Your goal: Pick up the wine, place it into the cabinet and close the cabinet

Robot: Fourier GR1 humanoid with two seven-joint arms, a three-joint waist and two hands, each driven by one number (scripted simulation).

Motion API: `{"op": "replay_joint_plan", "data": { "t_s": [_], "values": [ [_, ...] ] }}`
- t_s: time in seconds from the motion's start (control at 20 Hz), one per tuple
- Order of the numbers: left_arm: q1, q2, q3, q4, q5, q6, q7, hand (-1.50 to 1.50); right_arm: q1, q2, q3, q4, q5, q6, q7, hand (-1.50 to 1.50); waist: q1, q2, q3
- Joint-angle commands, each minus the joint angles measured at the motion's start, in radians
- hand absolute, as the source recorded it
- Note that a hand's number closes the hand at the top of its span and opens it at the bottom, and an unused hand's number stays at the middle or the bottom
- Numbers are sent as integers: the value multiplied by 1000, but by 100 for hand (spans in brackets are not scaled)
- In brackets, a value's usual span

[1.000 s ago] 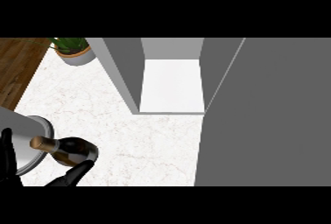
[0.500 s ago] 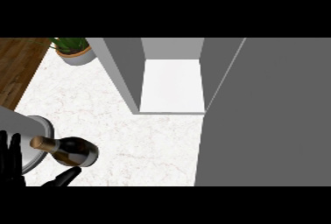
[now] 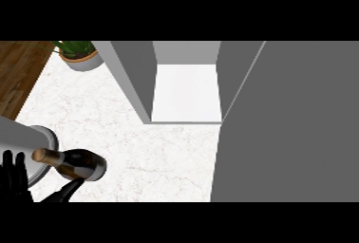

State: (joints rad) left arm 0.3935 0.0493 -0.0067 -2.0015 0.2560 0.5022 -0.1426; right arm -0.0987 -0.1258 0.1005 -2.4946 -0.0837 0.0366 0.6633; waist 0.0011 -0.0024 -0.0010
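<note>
The wine bottle [image 3: 82,164] is dark with a tan cork top and stands on the white marble counter [image 3: 140,147] at the lower left. My left hand [image 3: 15,182] comes in at the lower left corner, just left of the bottle. Its fingers [image 3: 13,166] point straight up and its thumb [image 3: 67,190] reaches out under the bottle's near side; the hand is open and not closed on the bottle. The cabinet [image 3: 185,92] stands open at the top centre, showing a bare white shelf. My right hand does not show.
The cabinet's grey door [image 3: 288,123] hangs open and fills the right side. A grey round vessel [image 3: 29,138] sits right behind the bottle at the left edge. A potted plant [image 3: 79,54] stands at the top left beside a wooden surface [image 3: 20,71].
My left hand has slid down and left toward the view's lower corner, its thumb drawing away from the bottle's side. The bottle has stayed where it was.
</note>
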Motion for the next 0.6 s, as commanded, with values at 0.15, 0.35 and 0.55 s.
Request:
{"op": "replay_joint_plan", "data": {
  "t_s": [0.15,0.35,0.55],
  "values": [
    [16,-33,55,157,73,-119,-139,-150,86,21,19,-160,-54,-5,38,-150,-4,0,1],
    [-50,-48,60,217,42,-89,-154,-150,66,8,-5,-180,-79,8,54,-150,-8,0,1],
    [-30,-11,98,246,92,-179,-159,-150,51,40,25,-106,-39,4,2,-150,-2,1,1]
  ]
}}
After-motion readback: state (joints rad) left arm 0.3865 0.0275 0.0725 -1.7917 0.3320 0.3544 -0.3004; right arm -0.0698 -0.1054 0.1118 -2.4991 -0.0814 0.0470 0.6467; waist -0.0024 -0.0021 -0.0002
